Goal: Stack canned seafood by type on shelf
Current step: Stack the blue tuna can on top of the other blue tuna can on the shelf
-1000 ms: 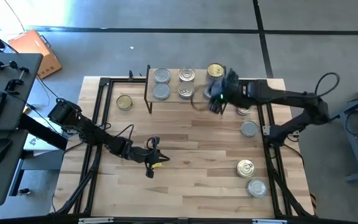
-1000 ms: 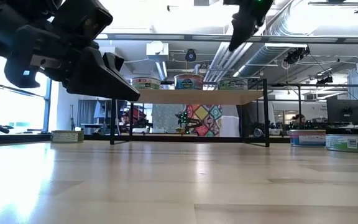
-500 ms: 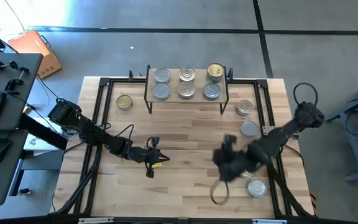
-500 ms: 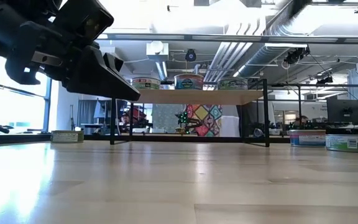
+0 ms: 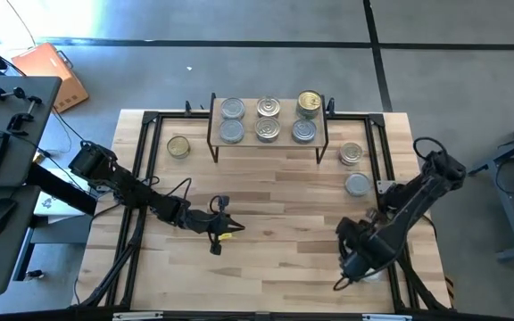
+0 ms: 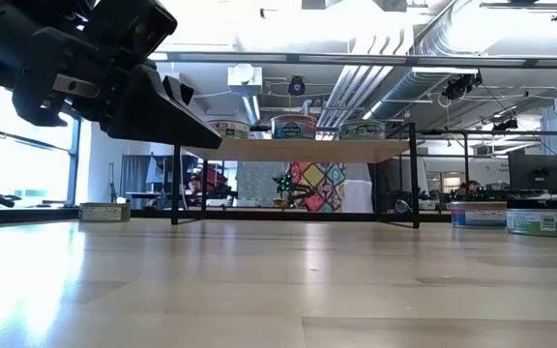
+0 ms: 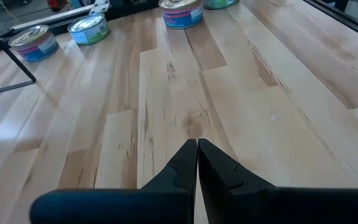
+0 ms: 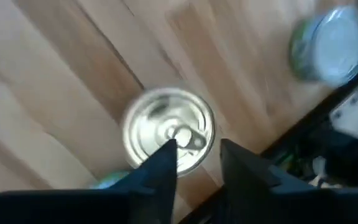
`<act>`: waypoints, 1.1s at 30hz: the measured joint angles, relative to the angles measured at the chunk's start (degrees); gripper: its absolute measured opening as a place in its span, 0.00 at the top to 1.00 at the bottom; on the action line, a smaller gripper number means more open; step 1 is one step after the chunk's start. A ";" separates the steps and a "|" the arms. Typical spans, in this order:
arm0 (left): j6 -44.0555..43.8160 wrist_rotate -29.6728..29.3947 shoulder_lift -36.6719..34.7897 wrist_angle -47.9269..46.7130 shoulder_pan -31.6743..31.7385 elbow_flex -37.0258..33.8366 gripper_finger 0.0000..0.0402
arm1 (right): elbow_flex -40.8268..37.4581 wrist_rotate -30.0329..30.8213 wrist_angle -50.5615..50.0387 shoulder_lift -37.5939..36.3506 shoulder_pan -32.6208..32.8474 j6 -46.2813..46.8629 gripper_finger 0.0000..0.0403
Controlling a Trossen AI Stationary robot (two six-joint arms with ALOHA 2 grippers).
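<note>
Canned seafood is the target as the right gripper (image 5: 357,259) hangs above the near right corner of the table, its 2 fingers (image 8: 160,163) apart and straddling nothing yet. Directly beneath them in the right wrist view sits a silver pull-ring tin (image 8: 169,134), upright with its flat lid facing the camera; a round tin has no long axis, so the jaws need only centre over it and drop. A second tin (image 8: 328,43), with a plain silver top, lies nearby toward the table's edge frame.

Outward from there, 2 more loose tins wait up the right side of the tabletop (image 5: 266,196): a plain one (image 5: 358,185) and a ring-top one (image 5: 351,154). A gold-topped tin (image 5: 178,146) sits alone on the far left, just beside the shelf (image 5: 268,143) (a low board on black wire legs). The shelf already holds 6 tins in 3 columns of 2, the gold lid (image 5: 309,102) at its far right corner.

The left gripper (image 5: 219,234) rests low at mid-table, fingers pressed together and empty. The right arm is plainly the nearer one to the tin below it, and the shelf lies well away across the table.
</note>
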 joint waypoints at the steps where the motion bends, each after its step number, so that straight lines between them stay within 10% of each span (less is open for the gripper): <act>1: 0.05 0.00 0.00 0.00 0.00 0.00 0.99 | -2.66 -1.83 2.53 -0.41 -0.29 -0.28 0.77; 12: 0.07 0.00 0.00 0.44 0.00 0.00 0.99 | -18.61 -12.77 27.20 -2.30 -10.30 -12.38 0.98; 20: 0.05 0.04 0.00 2.31 0.00 0.00 0.99 | -11.44 2.66 42.46 -1.86 -17.75 -29.48 0.97; 27: -1.78 1.33 0.00 2.30 -0.09 0.02 0.99 | -8.81 7.90 33.78 -1.93 -18.36 -33.65 0.97; 33: 0.06 13.79 3.91 11.48 1.98 0.56 0.99 | -17.24 7.08 29.78 -1.86 -18.43 -24.31 0.97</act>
